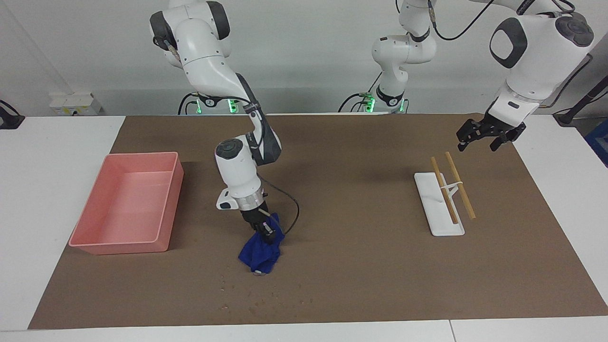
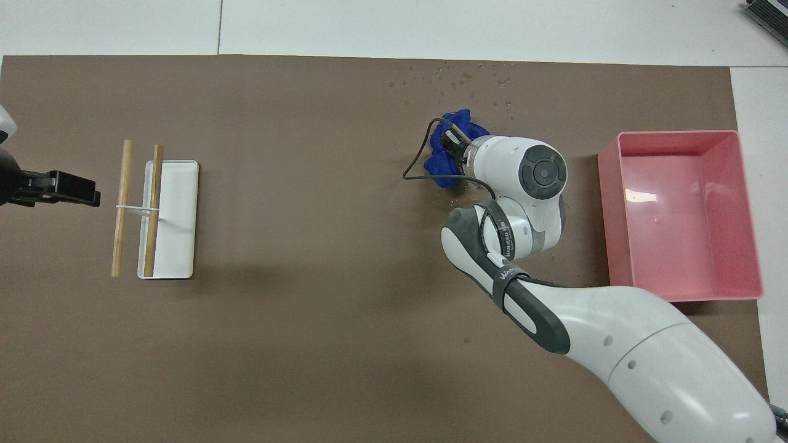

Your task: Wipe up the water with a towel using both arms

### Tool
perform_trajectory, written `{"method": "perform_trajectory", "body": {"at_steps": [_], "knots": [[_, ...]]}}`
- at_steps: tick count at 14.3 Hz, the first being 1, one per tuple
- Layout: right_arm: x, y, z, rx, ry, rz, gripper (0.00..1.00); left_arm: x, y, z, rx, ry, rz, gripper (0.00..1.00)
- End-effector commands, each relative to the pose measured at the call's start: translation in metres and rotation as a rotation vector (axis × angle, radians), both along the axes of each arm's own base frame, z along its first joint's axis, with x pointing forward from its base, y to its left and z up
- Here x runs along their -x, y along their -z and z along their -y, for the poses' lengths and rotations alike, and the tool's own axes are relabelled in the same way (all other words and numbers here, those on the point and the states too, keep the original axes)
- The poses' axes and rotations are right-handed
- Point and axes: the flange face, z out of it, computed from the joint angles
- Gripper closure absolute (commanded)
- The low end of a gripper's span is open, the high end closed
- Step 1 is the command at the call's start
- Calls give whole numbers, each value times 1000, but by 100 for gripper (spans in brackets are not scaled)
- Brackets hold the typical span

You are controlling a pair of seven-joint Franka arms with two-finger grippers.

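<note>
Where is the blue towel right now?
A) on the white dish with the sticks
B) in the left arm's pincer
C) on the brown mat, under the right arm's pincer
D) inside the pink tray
C: the towel lies bunched on the brown mat with the right pincer down on it.

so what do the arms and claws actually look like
Both arms, right arm and left arm, are glossy white with rounded shells and dark grey joint caps. Black cables run along them. The right claw and left claw are black and two-fingered. Green lights glow at the bases.
</note>
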Motion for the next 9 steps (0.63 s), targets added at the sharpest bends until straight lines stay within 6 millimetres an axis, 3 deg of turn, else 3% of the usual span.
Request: {"method": "perform_trajectory", "body": {"at_steps": [1, 4, 9], "knots": [[45, 26, 18, 58, 11, -136, 100, 6, -2, 9, -16, 26, 4, 0], [82, 31, 19, 76, 9, -188, 100, 4, -7, 9, -12, 14, 25, 0], [146, 35, 14, 111, -39, -246, 100, 5, -9, 33, -7, 13, -3, 0]]}}
